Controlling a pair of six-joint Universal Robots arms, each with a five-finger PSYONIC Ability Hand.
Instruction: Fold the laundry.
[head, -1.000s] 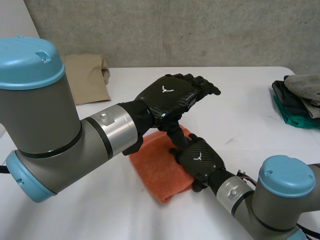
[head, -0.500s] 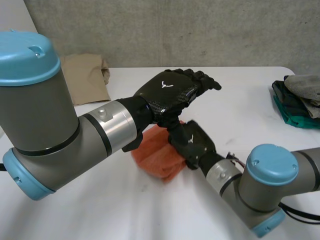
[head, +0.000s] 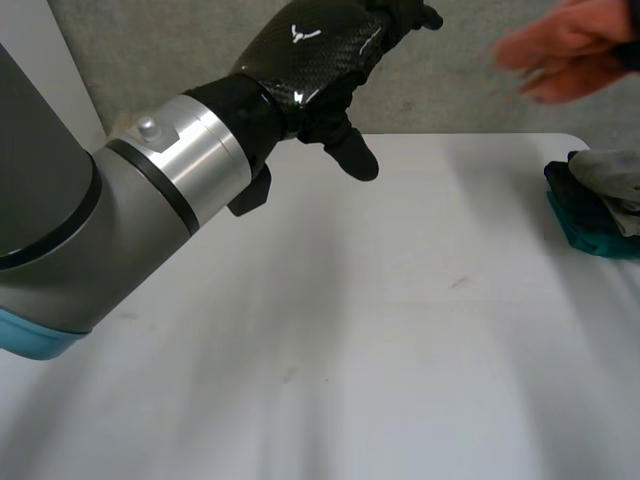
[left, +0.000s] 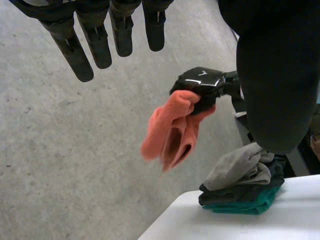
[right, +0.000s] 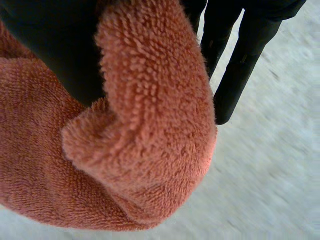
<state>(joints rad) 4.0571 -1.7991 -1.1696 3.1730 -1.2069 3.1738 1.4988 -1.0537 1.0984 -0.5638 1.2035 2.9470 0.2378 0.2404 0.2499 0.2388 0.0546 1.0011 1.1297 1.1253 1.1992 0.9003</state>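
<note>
The left hand (head: 315, 45) is lifted high over the left part of the desk (head: 350, 330), fingers straight and spread, thumb pointing down, holding nothing. The white top below it is bare across the middle. Further right, the right hand (left: 200, 86) is up in the air with its fingers and thumb curled round the orange towel (left: 170, 130). The cloth is gripped at one bunched end and the rest hangs down in loose, thick lobes, clear of the desk. At the desk's right edge sits a pile of folded clothes (head: 600, 200) — grey on top, dark in the middle, teal underneath — and the towel is higher than this pile and apart from it. The step looks like carrying the towel over to be stacked. To do it well, the right hand should bring the towel squarely above the pile and lower it until the hanging end lands first, then lay the rest over flat before letting go. Dropped from height, the lobes would likely splay and the fold would be lost. The pile sits near the desk's corner, so a gentle touch matters — a shove could tip it off. The left hand is best kept high and out of the path.
</note>
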